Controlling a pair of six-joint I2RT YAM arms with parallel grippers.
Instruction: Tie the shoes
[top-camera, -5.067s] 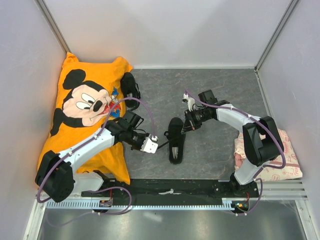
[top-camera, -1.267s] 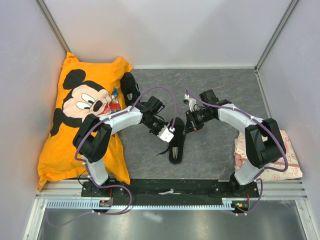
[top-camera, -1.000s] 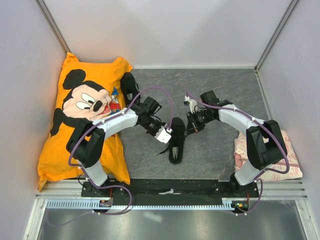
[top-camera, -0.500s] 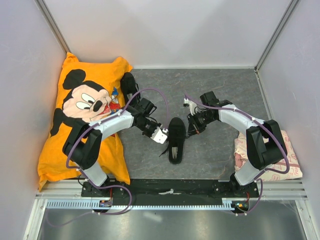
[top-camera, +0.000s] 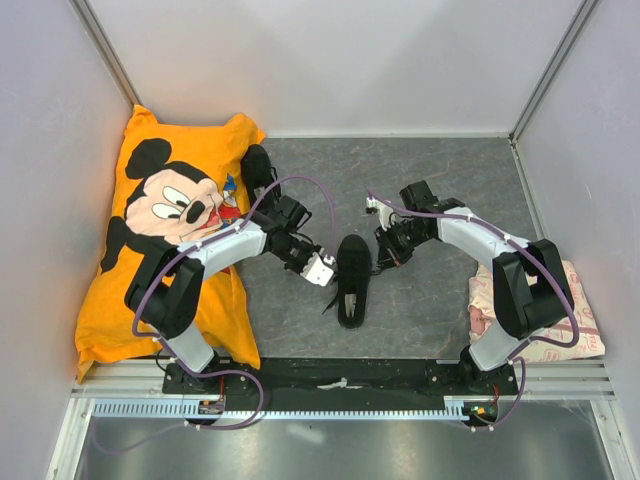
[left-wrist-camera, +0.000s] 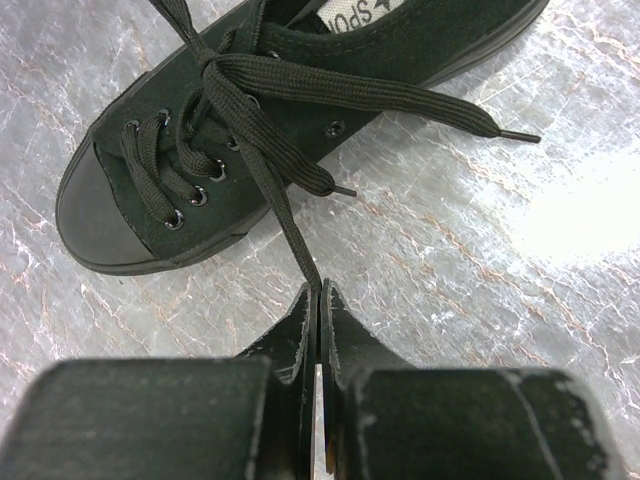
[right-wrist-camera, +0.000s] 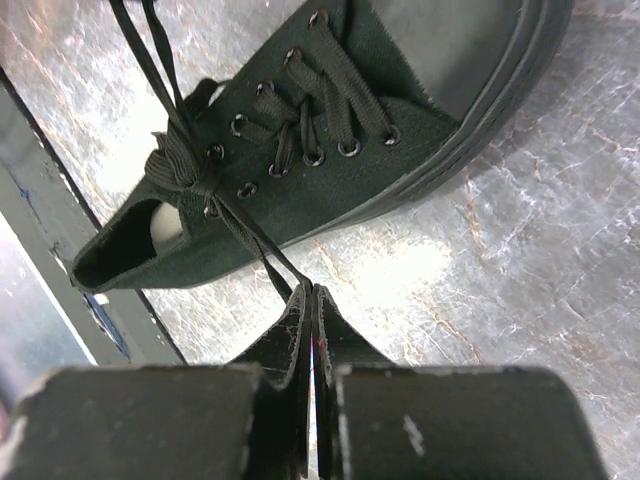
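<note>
A black shoe (top-camera: 352, 285) lies on the grey worktop (top-camera: 430, 300) between the arms, its toe away from their bases. The left fingers (left-wrist-camera: 306, 322) are pinched tight on one lace (left-wrist-camera: 283, 215). The right fingers (right-wrist-camera: 299, 322) are clamped on the other lace (right-wrist-camera: 250, 240) from the opposite side. A second shoe (top-camera: 258, 170) rests against the orange pillow (top-camera: 150, 260).

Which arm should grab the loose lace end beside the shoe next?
Probably left: the loose lace end lies on its side of the shoe, though the left gripper is shut on another lace.
</note>
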